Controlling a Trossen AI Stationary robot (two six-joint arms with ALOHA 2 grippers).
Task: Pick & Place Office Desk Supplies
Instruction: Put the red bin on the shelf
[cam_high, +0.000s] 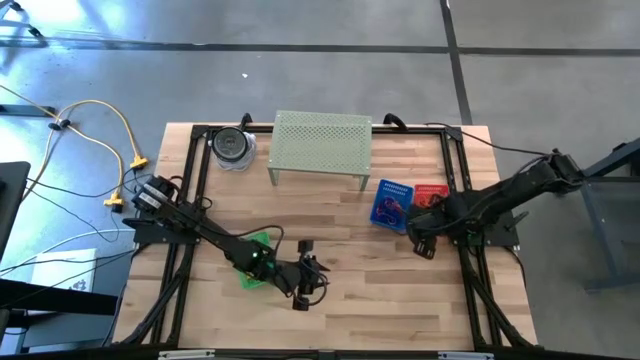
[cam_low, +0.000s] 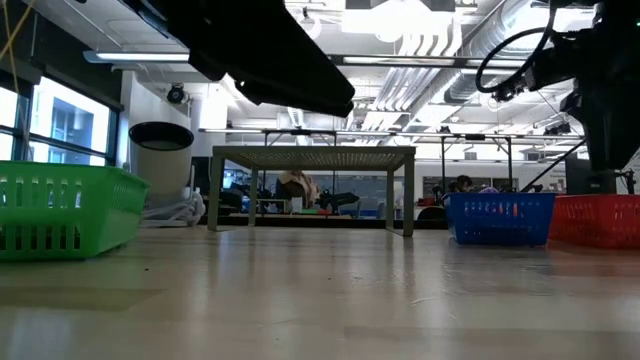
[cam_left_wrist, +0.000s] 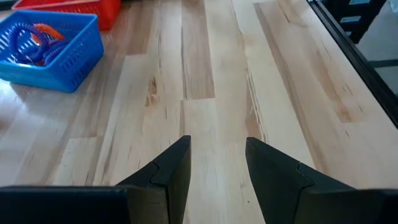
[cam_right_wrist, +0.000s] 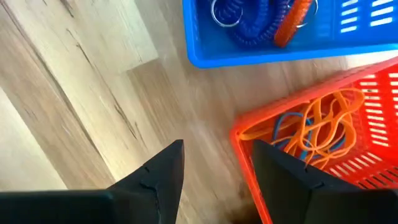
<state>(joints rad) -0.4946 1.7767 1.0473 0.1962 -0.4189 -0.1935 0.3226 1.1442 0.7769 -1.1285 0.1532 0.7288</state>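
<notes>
Two dark jointed arms, wedge-shaped fingers (cam_left_wrist: 171, 177)

My left gripper (cam_high: 312, 281) is hovering over the table's (cam_high: 330, 225) near middle, just right of one basket (cam_high: 256, 257). My right gripper (cam_right_wrist: 214, 168) is hanging at the corner of a basket (cam_right_wrist: 348, 137) holding rubber bands (cam_right_wrist: 317, 127), with another basket (cam_right_wrist: 261, 46) of coiled cords (cam_right_wrist: 261, 22) just beside it. The perforated shelf (cam_high: 321, 143) is standing at the far edge, a round container (cam_high: 232, 147) sitting to its left.

A green basket (cam_low: 65, 210), pale perforated shelf (cam_low: 312, 158), blue basket (cam_low: 500, 218) and red basket (cam_low: 598, 220) stand across the table (cam_low: 320, 300).
</notes>
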